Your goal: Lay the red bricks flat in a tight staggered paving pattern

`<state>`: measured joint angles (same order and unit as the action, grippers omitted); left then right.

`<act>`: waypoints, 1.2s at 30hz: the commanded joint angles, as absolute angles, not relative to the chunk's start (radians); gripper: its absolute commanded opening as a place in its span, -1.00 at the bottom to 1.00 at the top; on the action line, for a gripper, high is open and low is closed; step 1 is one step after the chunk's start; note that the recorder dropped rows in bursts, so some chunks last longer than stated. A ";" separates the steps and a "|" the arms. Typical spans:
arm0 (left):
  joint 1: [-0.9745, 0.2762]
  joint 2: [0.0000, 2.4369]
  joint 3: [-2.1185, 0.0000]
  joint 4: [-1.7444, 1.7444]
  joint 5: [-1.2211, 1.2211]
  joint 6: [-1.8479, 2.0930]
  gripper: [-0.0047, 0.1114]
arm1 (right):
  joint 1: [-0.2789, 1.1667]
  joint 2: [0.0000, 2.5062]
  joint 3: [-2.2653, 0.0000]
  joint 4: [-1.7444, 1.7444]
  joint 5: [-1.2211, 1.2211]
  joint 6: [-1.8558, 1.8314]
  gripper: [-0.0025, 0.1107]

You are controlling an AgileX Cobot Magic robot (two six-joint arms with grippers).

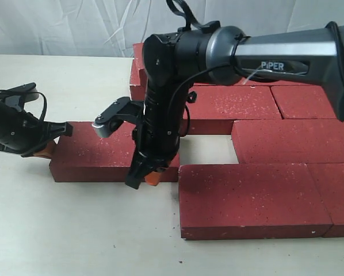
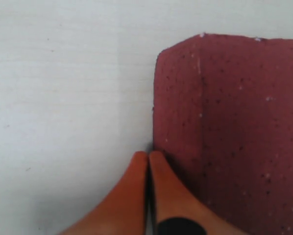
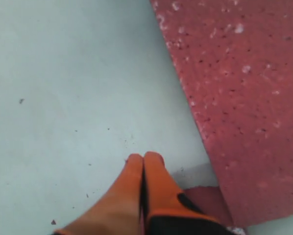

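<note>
Fingertips (image 2: 136, 166) of left hand (image 2: 148, 155) meet against red brick (image 2: 234, 127) end.

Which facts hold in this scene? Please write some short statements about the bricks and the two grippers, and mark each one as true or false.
1. The left gripper and the right gripper are both shut. True.
2. The separate brick stands on its end. False: it lies flat on the table.
3. The left gripper is at the left end of this brick. True.
4. The right gripper holds a brick in the air. False: it grips nothing, and its tips are low beside the separate brick.
5. A gap of bare table shows among the laid bricks. True.
</note>
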<state>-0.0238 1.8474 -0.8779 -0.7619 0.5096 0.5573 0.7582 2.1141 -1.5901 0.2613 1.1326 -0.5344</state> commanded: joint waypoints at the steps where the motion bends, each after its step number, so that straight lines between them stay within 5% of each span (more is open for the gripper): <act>1: -0.022 1.838 -0.876 -0.777 0.514 0.560 -0.92 | 0.758 2.136 -1.591 0.229 1.122 -0.534 -0.97; 21: -0.022 1.838 -0.876 -0.781 0.512 0.563 -0.92 | 0.758 2.090 -1.591 0.200 1.136 -0.461 -0.97; 36: 0.003 1.821 -0.895 -0.816 0.382 0.563 -0.92 | 0.628 2.076 -1.591 0.128 0.820 -0.216 -0.97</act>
<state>0.0004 1.7980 -0.8798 -0.7892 0.3920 0.5612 0.6301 2.0528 -1.5901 0.1506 0.8377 -0.2215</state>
